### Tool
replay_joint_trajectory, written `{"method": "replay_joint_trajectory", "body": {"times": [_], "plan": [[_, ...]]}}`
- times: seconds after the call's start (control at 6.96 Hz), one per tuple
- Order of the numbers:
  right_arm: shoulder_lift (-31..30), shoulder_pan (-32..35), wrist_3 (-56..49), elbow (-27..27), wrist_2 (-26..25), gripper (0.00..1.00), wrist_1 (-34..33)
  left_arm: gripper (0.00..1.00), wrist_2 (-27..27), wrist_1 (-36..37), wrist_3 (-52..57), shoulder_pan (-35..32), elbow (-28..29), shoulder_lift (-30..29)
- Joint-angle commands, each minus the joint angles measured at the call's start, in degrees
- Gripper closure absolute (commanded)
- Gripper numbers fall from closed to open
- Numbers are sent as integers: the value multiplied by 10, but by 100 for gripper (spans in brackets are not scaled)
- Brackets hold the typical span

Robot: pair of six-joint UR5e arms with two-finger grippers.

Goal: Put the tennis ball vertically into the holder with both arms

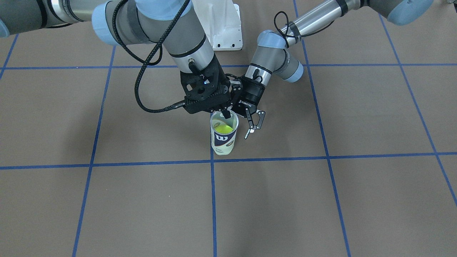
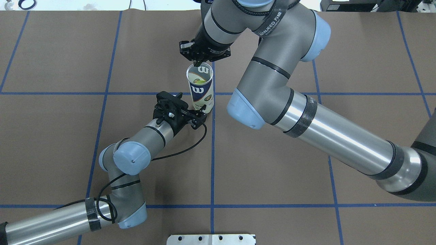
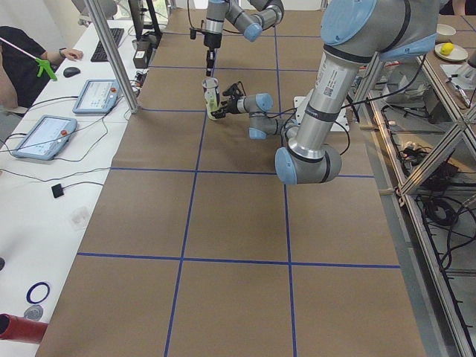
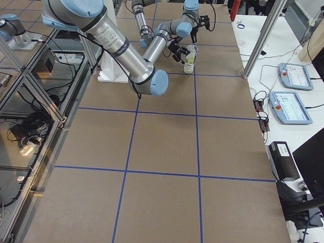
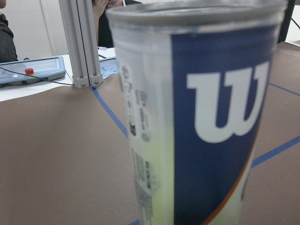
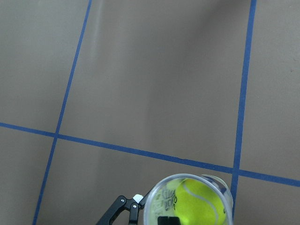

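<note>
The holder [image 1: 224, 138] stands upright on the brown table near a crossing of blue tape lines. It also shows in the overhead view [image 2: 201, 93] and fills the left wrist view [image 5: 211, 126]. A yellow-green tennis ball [image 1: 223, 127] lies inside it, well below the rim, seen from above in the right wrist view [image 6: 199, 204]. My right gripper [image 1: 225, 114] hangs straight over the open mouth, its tips together at the rim [image 6: 168, 220]. My left gripper [image 1: 255, 125] is open low beside the can [image 2: 201, 115]. I cannot tell whether it touches the can.
The white robot base plate [image 1: 223, 25] sits at the table's robot side. An aluminium post [image 5: 84, 47] and a side table with tablets [image 3: 44, 137] stand beyond the can on the operators' side. A person sits there.
</note>
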Motion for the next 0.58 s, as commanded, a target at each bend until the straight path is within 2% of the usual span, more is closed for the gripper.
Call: {"method": "replay_joint_trajectory", "body": {"times": [0.0,0.14,0.43], "plan": [[0,8,0,0,9,79,0,1,-11,0,0,13,-3,-1],[0,16,0,0,19,79,0,1,-21,0,0,25,-9,3],[1,39,0,0,48,79,0,1,-21,1,0,47,-55,54]]}}
